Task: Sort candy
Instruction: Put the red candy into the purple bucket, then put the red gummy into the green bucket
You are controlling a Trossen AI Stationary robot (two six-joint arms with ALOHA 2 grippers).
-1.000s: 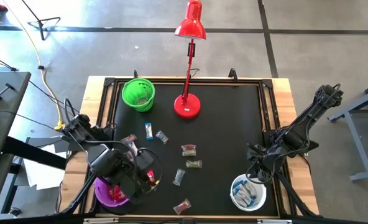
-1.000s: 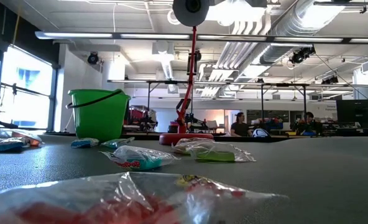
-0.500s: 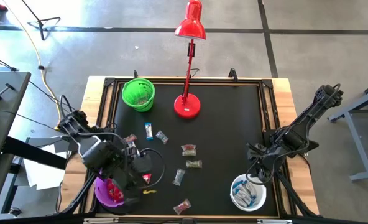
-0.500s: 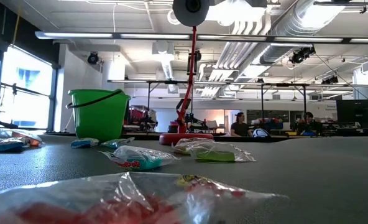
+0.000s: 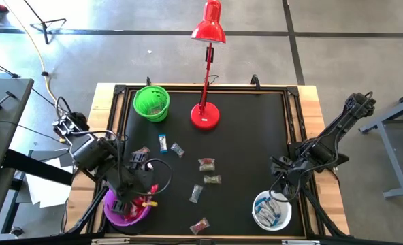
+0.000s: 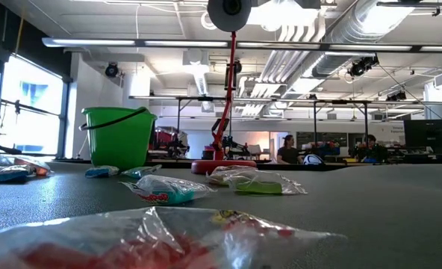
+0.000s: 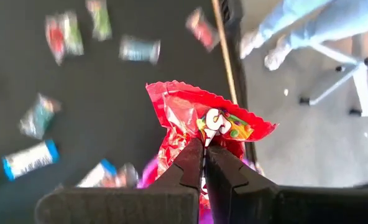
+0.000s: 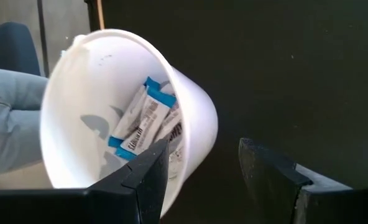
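Grey concrete floor fills the upper part of the high view, crossed by dark seams; a grey table sits at the left edge. In the low view, bright windows stand at left; ducts run across the upper right; people sit at distant desks.

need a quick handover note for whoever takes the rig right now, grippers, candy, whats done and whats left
Left gripper: shut on a red candy, held over the purple bowl at the table's near left corner.
Right gripper: open, empty, waiting just above the white bowl at the near right.
Done: blue-and-white candies lie in the white bowl; red ones are in the purple bowl.
Left: drop the held red candy, then sort the loose candies mid-table, including a blue-and-white one and a red one at the near edge. The green bowl stands at the far left.
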